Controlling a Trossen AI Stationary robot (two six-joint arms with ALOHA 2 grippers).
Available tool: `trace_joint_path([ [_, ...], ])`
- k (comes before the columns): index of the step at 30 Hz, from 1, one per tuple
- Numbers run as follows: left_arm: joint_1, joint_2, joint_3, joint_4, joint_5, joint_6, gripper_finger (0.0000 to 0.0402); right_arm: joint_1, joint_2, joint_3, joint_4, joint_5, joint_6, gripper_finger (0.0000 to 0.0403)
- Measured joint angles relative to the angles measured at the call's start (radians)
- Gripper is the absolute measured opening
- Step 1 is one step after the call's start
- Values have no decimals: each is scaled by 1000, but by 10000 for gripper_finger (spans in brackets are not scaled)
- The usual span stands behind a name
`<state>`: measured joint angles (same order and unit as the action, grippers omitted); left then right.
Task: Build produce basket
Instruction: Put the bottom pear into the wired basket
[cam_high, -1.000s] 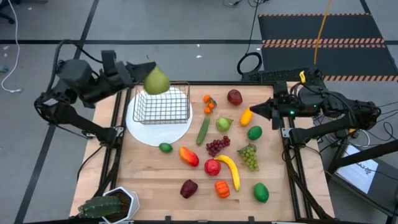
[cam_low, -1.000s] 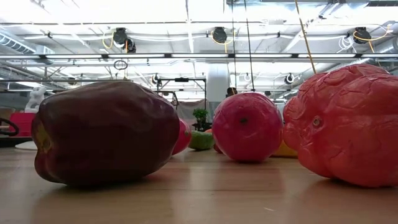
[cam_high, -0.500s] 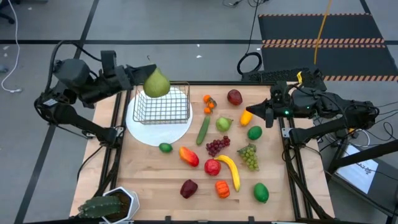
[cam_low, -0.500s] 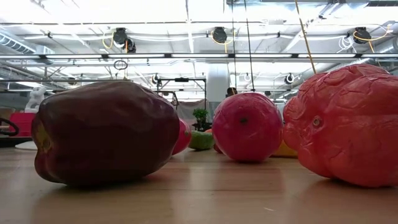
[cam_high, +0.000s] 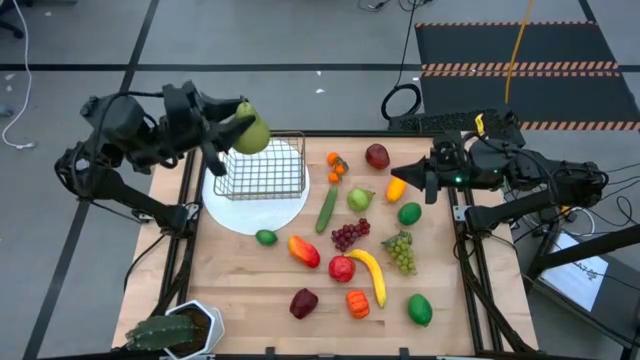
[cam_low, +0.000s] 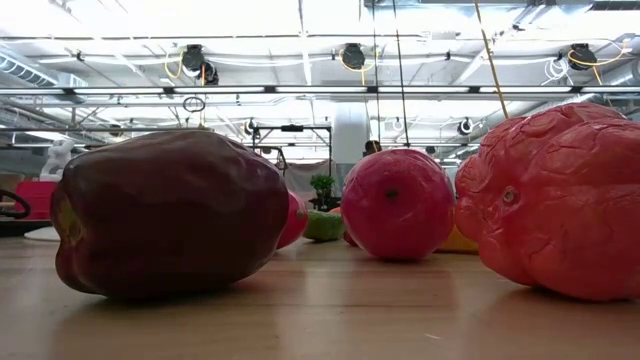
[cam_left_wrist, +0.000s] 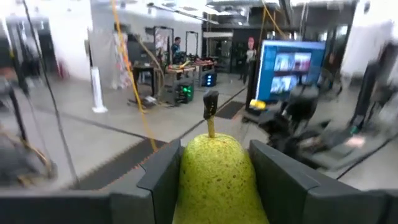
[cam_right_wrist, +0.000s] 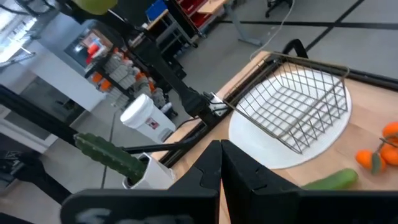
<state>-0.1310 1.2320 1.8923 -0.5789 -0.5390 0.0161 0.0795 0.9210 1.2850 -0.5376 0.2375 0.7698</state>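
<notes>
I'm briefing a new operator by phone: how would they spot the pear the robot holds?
Find the white plate at the table's far left, with the wire basket on it. Above the basket's far-left corner, the left gripper holds the pear, the only fruit off the table.

One basket, one plate, one potted plant, two grape bunches, three limes, one banana, two pears.
</notes>
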Motion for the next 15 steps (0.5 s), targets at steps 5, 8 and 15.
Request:
trace_joint_path([
  [5,-4,0,0,0,-1,234,182,-1,0,0,-3,0,-22,0],
  [8,-4,0,0,0,-1,333,182,-1,0,0,-3,0,-23,0],
  [15,-2,5,0,-1,-9,403,182,-1,0,0,-4,4,-23,0],
])
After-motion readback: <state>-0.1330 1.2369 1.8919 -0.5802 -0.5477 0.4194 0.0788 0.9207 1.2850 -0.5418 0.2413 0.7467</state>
